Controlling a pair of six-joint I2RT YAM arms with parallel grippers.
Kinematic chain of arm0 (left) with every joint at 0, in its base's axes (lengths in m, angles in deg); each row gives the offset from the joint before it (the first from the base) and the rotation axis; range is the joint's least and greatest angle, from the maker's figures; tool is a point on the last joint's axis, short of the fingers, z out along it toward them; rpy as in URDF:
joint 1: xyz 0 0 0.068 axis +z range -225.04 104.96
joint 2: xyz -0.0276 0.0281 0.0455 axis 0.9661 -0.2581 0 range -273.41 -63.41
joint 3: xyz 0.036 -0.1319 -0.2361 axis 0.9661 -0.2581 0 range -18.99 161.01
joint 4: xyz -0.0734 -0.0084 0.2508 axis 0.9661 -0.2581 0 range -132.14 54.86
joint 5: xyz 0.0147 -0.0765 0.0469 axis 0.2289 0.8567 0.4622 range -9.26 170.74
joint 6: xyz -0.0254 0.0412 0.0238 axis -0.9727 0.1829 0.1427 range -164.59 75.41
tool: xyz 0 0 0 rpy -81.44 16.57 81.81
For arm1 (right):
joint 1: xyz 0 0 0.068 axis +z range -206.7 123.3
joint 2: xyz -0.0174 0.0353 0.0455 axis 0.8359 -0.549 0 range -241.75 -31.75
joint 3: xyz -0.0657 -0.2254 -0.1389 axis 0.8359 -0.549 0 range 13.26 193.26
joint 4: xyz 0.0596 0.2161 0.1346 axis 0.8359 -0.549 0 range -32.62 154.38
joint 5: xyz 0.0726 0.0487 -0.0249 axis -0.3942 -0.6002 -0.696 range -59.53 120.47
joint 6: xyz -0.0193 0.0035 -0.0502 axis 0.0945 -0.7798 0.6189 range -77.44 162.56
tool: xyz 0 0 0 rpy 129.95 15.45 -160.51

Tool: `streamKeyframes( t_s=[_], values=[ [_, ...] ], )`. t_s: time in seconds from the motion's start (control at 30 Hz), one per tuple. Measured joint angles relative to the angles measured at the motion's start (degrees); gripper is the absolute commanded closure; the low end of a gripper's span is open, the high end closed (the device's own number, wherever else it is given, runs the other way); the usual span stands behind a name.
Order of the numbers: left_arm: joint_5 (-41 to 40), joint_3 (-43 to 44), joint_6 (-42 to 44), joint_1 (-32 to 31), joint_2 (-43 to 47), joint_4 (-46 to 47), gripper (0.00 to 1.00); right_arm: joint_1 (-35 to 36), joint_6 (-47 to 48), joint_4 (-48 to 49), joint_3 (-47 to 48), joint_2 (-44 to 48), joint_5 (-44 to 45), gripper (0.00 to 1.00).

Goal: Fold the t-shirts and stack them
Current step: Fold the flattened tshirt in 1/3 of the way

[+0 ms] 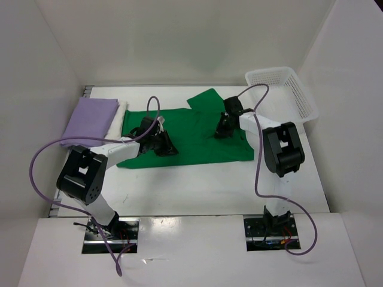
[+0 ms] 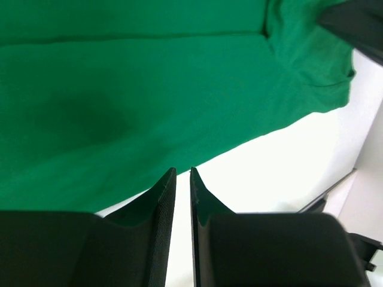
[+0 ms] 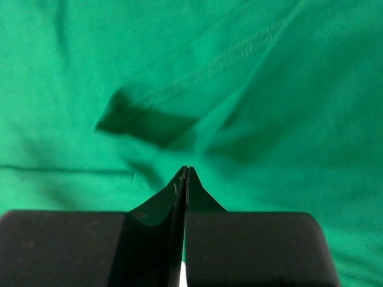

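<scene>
Left tool [image 2: 181, 176]: fingers a narrow slit apart, bare white table [image 1: 197, 185] showing through the slit, no cloth seen in it. The tips sit right at the near edge of the green t-shirt [image 1: 191, 136]. That edge runs on a slant from the tool's near left to its far right. Ahead and to the left is flat green cloth. Ahead and to the right is bare table, open out to the shirt's sleeve.

Right tool [image 3: 186, 170]: fingers pressed together, tips low over the green shirt. Cloth lies on all sides of it. Just ahead of the tips a stitched hem is turned up into a raised fold with shadow under it. Cannot tell whether the tips touch the cloth.

The green shirt lies spread across the middle of the table, both tools over it and well apart from each other. The lavender t-shirt [image 1: 90, 118] lies folded beyond the left tool's outer side, a strip of the white t-shirt [image 1: 121, 110] showing beside it. The basket [image 1: 281, 81] stands past the right tool, at the far corner. Bare table runs along the shirt's near edge.
</scene>
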Motion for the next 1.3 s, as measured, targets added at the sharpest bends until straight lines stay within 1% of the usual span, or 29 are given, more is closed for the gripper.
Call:
streamKeyframes(
  t_s=[0.07,0.23,0.33,0.37,0.4,0.47,0.53,0.57,0.67,0.7,0.77,0.9,0.93,1.03,1.13,1.2,1.3],
  values=[
    [0.0,0.1,-0.6,-0.1,0.0,0.4,0.78,0.0,0.2,-1.2,2.6,-3.1,0.1,1.0],
    [0.1,0.1,-1.0,0.0,0.0,0.5,0.78,0.0,0.8,-1.6,15.2,-12.1,-0.1,1.0],
    [0.1,0.0,-1.0,0.0,0.0,0.6,0.77,0.0,1.0,-1.4,20.4,-15.1,-1.0,1.0],
    [0.2,0.0,-1.0,0.0,0.0,0.6,0.77,0.0,1.0,-1.3,20.6,-15.3,-1.1,0.96],
    [0.2,0.0,-1.0,0.0,0.0,0.5,0.77,0.0,0.9,-1.5,20.5,-15.0,-0.9,0.95],
    [0.2,0.0,-1.0,-0.2,0.0,0.6,0.77,0.0,0.7,-0.7,17.2,-12.6,0.3,0.93],
    [0.1,0.0,-0.9,-0.6,0.0,0.6,0.77,0.0,-0.1,-0.1,9.5,-7.4,1.3,0.93],
    [0.0,0.1,-0.9,-0.9,-0.1,0.6,0.77,0.0,-0.8,0.4,4.3,-3.3,1.9,0.93],
    [0.0,1.3,-0.7,-2.5,-1.9,0.5,0.77,0.0,-2.9,0.7,-8.3,8.2,2.4,0.99],
    [0.0,2.2,-0.7,-3.0,-3.0,0.6,0.77,0.0,-3.5,0.6,-11.0,10.9,2.3,0.99],
    [0.0,4.3,-0.7,-4.0,-6.2,0.9,0.77,0.0,-4.5,1.5,-14.5,13.2,2.2,1.0],
    [0.7,5.8,-0.7,-4.9,-11.8,1.4,0.77,-0.2,-6.0,1.5,-19.6,12.7,3.3,1.0],
    [2.0,5.9,-0.9,-4.9,-12.6,1.7,0.77,-0.4,-6.5,1.2,-20.5,12.7,3.7,1.0],
    [3.1,5.8,-1.0,-4.9,-12.8,2.2,0.77,-1.6,-8.2,2.4,-22.9,14.1,3.1,1.0],
    [4.4,4.1,-1.3,-5.5,-12.2,3.7,0.77,-5.0,-10.2,4.0,-28.1,17.8,0.0,1.0],
    [4.8,2.4,-2.1,-7.0,-11.1,4.3,0.77,-8.2,-11.4,4.0,-32.8,22.0,-1.7,1.0],
    [6.0,-0.1,-2.6,-10.2,-9.4,4.2,0.76,-11.3,-12.5,1.5,-38.5,29.0,-1.8,1.0]
  ],
)
